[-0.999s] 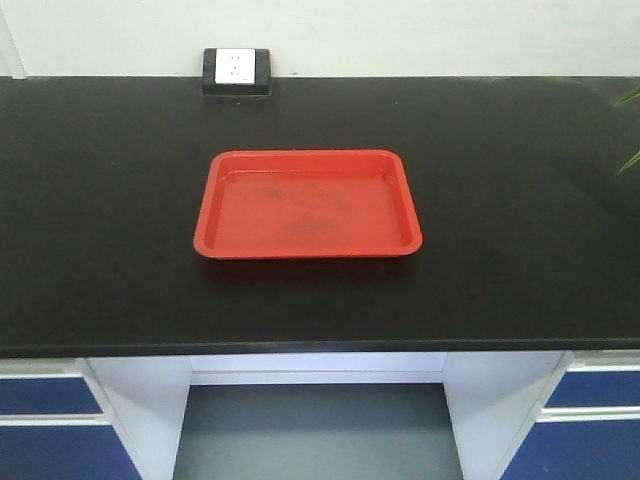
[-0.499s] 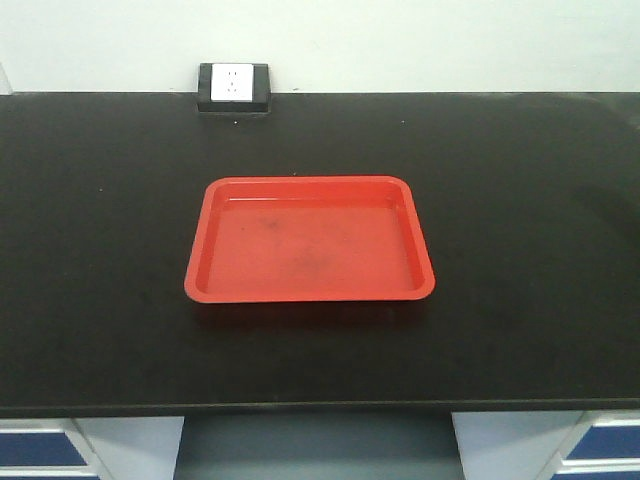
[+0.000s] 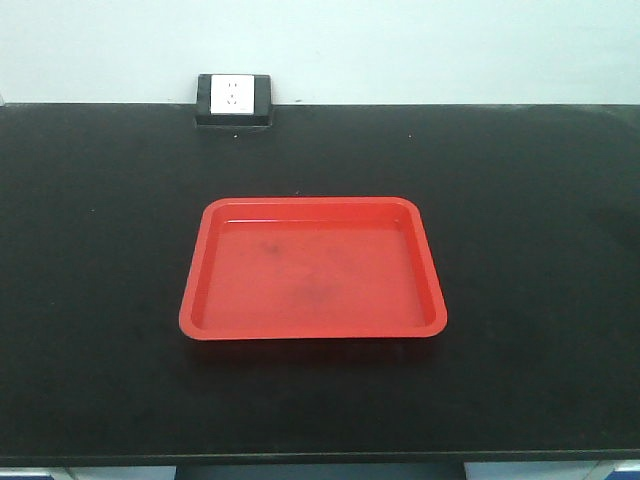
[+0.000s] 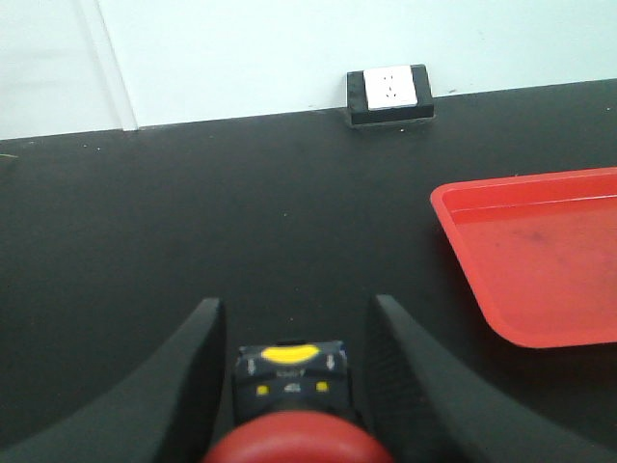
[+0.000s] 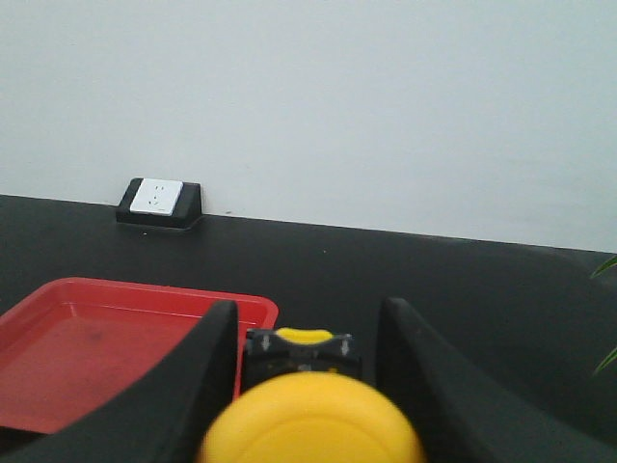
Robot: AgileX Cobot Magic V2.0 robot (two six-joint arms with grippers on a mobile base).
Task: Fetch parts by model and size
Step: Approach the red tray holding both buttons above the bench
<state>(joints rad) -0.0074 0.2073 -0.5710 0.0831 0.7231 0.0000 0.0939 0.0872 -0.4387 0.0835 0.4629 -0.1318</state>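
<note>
Left gripper (image 4: 294, 309): clamped on red-cap switch (image 4: 299, 439).
Right gripper (image 5: 308, 309): clamped on yellow-cap switch (image 5: 310, 420).
Red tray (image 3: 312, 270): centre of black counter (image 3: 100, 250).
Outlet (image 3: 234, 98): far edge, slightly left.

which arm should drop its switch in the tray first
Probably right: its tool, holding the yellow-capped button switch, is held above and back from the red plastic tray; the left tool, with the red-capped switch, sits farther off.
</note>
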